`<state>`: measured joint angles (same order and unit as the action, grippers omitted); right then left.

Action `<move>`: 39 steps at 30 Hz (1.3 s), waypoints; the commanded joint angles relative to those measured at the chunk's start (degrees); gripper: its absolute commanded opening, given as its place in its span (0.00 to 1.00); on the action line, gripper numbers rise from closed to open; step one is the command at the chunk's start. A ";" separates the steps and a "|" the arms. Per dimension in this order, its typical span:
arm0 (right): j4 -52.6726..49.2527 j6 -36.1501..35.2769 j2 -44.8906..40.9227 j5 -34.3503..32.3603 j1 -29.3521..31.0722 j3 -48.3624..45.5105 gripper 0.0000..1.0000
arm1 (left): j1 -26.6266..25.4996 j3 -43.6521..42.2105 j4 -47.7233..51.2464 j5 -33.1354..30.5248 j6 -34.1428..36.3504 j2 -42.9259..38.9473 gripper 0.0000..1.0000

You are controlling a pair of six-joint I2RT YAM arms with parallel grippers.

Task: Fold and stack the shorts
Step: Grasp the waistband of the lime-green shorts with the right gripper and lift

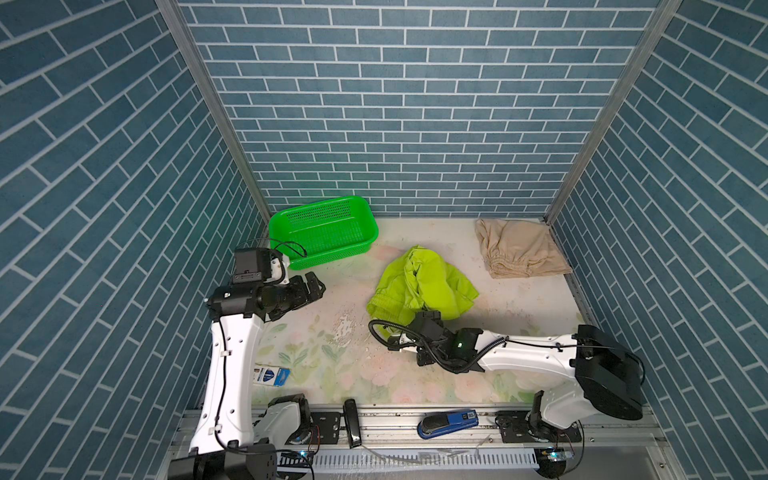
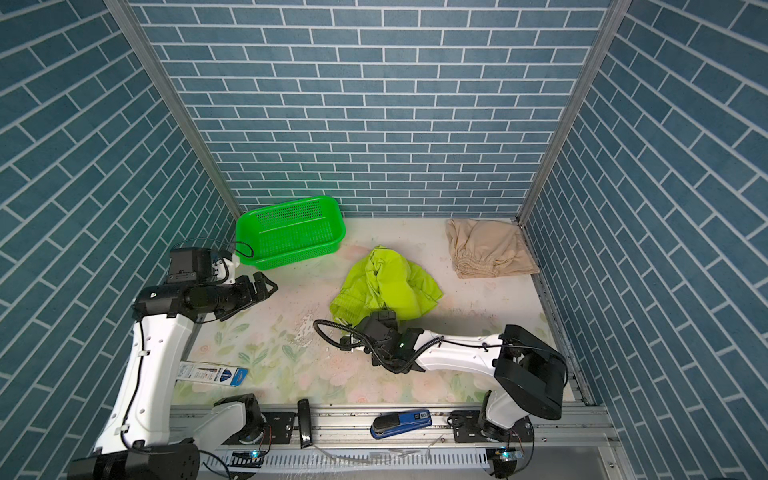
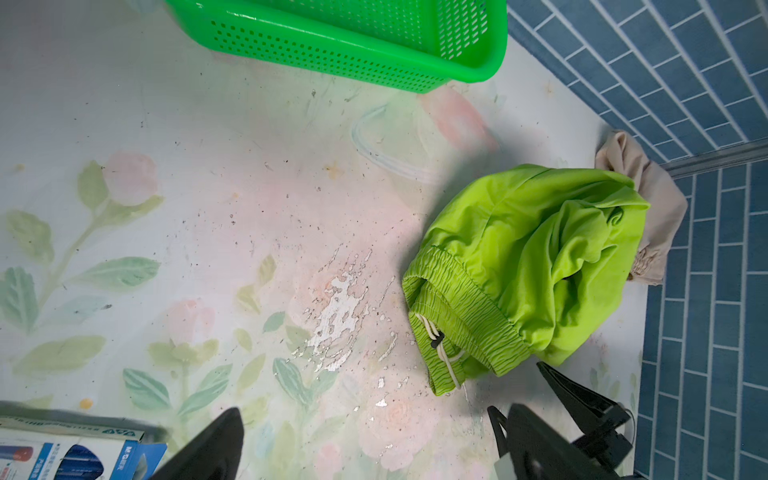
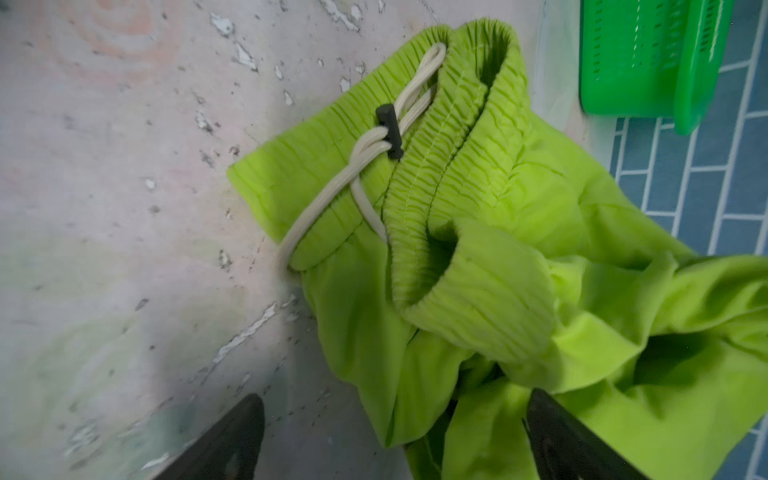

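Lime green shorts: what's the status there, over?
Left gripper open, clear of cloth. Right gripper open at crumpled lime green cloth shorts, unfolded. Beige cloth shorts apart in far right corner, not stacked. Green perforated plastic basket stands clear.

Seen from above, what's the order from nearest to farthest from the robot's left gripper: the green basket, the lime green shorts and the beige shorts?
From the left gripper, in a top view:
1. green basket, just beyond it, in the back left corner.
2. lime green shorts, in the middle of the table, to its right.
3. beige shorts, far across in the back right corner.
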<state>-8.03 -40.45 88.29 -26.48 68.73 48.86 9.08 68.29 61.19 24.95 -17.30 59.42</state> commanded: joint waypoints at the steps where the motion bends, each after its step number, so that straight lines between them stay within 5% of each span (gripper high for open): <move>1: 6.85 -9.69 1.49 -3.07 -0.26 2.54 0.98 | 1.42 -1.59 3.09 3.37 2.44 -1.12 1.00; 12: 3.51 -12.82 7.07 -0.27 -2.74 8.20 0.97 | 1.47 -5.99 2.38 7.07 2.80 -3.20 1.00; 16: -1.21 -12.31 9.45 1.18 -4.22 11.98 0.87 | 1.47 -6.86 2.60 7.05 2.86 -3.65 1.00; 23: -9.94 -8.29 11.82 5.81 -6.10 17.24 0.37 | 1.47 -8.31 2.76 7.34 2.66 -5.12 1.00; 26: -11.23 -6.02 12.52 6.99 -6.23 19.23 0.00 | 1.42 -9.55 2.10 7.96 2.36 -5.09 1.00; 32: -16.95 2.21 11.17 10.15 -7.84 28.37 0.00 | 1.46 -11.67 1.41 7.26 1.02 -5.76 1.00; 39: -27.46 17.30 12.87 16.35 -16.59 44.77 0.00 | -0.04 -18.54 -6.78 12.49 -4.60 -9.36 1.00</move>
<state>-29.58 -32.38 100.40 -14.39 55.02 89.69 9.91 51.40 58.70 34.87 -19.05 51.51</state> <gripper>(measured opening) 0.063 0.996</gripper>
